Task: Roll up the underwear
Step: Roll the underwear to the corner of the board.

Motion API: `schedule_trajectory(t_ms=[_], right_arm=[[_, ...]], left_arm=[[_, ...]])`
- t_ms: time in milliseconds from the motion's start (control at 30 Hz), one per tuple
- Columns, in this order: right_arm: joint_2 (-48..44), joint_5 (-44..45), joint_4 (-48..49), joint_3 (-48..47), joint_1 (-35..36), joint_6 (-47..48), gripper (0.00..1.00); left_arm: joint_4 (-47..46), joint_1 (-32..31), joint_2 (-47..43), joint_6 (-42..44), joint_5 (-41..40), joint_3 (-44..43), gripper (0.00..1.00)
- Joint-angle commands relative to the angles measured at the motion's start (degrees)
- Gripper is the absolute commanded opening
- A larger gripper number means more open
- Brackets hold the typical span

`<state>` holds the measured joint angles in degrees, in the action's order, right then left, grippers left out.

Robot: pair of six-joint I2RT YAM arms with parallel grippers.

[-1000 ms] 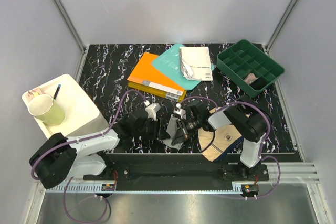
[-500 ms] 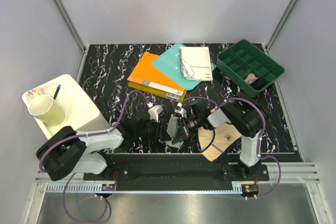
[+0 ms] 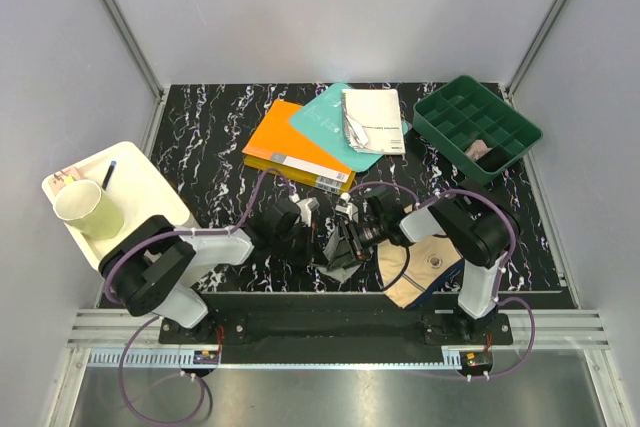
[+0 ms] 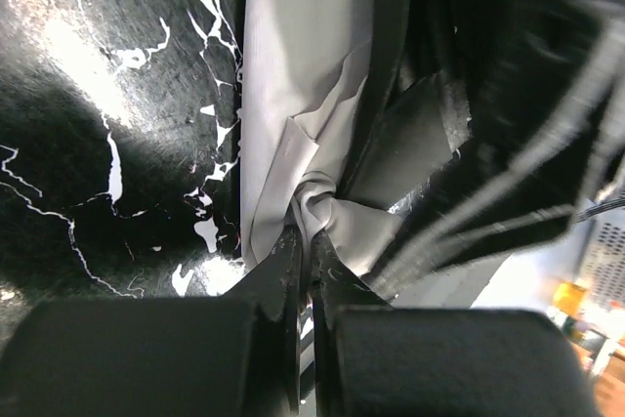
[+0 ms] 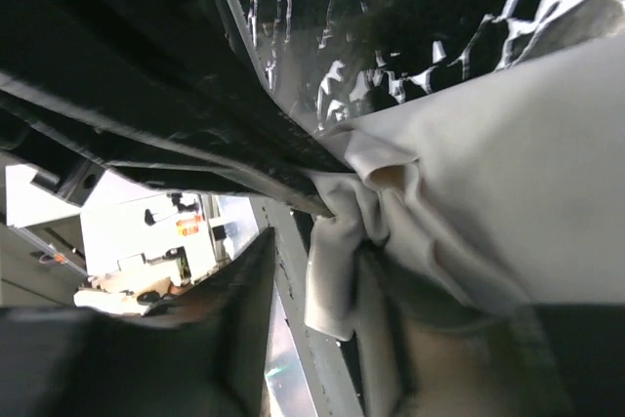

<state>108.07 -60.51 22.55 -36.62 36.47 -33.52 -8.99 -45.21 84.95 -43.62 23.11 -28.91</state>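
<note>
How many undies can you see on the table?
1. The grey underwear is bunched between the left arm and right arm. The beige cloth bag lies flat by the right arm's base. More could hide under the arms.

The grey underwear (image 4: 293,95) is soft, matt cloth, creased into folds at the centre of the left wrist view. The table (image 4: 88,173) under it is glossy black with white marble-like veins. In the top view the orange book (image 3: 295,152) has a smooth cover, and the green tray (image 3: 447,152) looks like plastic.
</note>
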Motion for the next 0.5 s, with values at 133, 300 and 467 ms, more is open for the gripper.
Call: schedule_trajectory(t_ms=[133, 300, 467], right_arm=[[-10.0, 12.2, -11.4, 0.3, -0.2, 6.0, 0.65], [-17.9, 22.0, -16.0, 2.3, -0.1, 10.1, 0.75], [-26.7, 27.7, -13.3, 6.5, 2.3, 11.1, 0.76]], left_arm=[[5.7, 3.0, 2.1, -1.3, 3.2, -0.8, 0.0], [6.2, 3.8, 3.3, -0.9, 5.7, -2.2, 0.0], [6.1, 4.1, 5.3, -1.0, 8.1, -3.5, 0.0]])
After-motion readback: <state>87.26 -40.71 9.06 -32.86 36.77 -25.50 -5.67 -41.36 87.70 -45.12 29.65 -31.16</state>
